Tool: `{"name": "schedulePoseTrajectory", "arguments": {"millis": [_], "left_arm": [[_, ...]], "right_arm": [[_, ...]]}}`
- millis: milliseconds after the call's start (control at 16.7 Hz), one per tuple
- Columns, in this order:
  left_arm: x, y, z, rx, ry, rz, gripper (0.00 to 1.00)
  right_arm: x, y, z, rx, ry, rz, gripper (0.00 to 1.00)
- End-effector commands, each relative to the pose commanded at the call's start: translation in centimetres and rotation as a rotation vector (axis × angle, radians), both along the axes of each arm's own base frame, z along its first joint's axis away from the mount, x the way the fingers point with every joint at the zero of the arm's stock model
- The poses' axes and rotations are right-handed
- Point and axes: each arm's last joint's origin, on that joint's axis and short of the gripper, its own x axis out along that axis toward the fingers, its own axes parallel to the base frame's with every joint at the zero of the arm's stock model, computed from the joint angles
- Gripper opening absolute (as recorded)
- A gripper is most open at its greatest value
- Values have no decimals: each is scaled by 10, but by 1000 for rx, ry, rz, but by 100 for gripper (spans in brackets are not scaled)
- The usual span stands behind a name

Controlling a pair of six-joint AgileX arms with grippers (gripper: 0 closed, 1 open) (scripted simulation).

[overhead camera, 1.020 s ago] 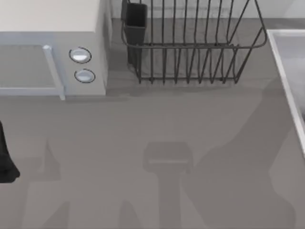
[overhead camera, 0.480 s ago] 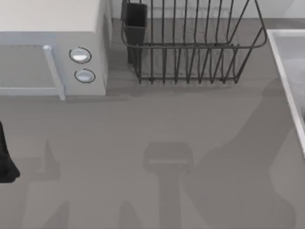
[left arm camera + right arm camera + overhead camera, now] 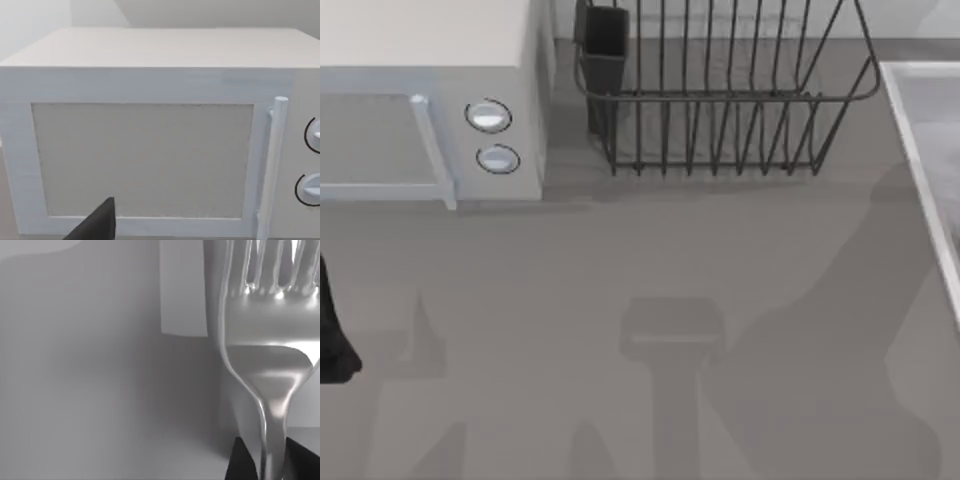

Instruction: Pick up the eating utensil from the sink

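The fork [image 3: 270,340], shiny silver with four tines, stands close up in the right wrist view, tines away from the wrist. My right gripper [image 3: 272,462] is shut on its slim handle, with a dark finger [image 3: 241,462] on either side. Pale grey surface lies behind the fork. The sink's [image 3: 918,140] raised light rim runs down the right edge of the top view, and its basin is mostly out of frame. My left arm [image 3: 332,335] is parked at the table's left edge. A dark part of my left gripper [image 3: 97,225] faces the microwave.
A white microwave [image 3: 430,110] with two round knobs fills the back left. A dark wire dish rack [image 3: 720,90] with a black cup holder [image 3: 605,45] stands at the back middle. Arm shadows lie across the grey counter [image 3: 620,260].
The arm shadow on the right side of the counter has shifted slightly. Nothing else differs.
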Motion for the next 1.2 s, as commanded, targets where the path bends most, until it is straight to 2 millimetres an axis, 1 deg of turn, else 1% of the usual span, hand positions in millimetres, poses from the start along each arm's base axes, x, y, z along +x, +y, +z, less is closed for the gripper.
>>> {"name": "schedulePoseTrajectory", "arguments": {"millis": [120,240,360,540,660,720,780,1080,1140,1200], "left_arm": [[0,0,0,0,0,0,100],[0,0,0,0,0,0,100],[0,0,0,0,0,0,100],[0,0,0,0,0,0,100],[0,0,0,0,0,0,100],[0,0,0,0,0,0,100],[0,0,0,0,0,0,100],[0,0,0,0,0,0,100],[0,0,0,0,0,0,100],[0,0,0,0,0,0,100]], "right_arm": [[3,-1,11,-1,-6,0,0],[7,-2,33,-2,-8,0,0],[8,-2,62,2,8,0,0],[4,-1,112,5,22,0,0],[1,0,138,2,8,0,0],[0,0,146,1,3,0,0],[0,0,149,0,1,0,0],[0,2,148,1,1,0,0],[0,8,150,1,3,0,0],[0,19,154,3,5,-1,0]]}}
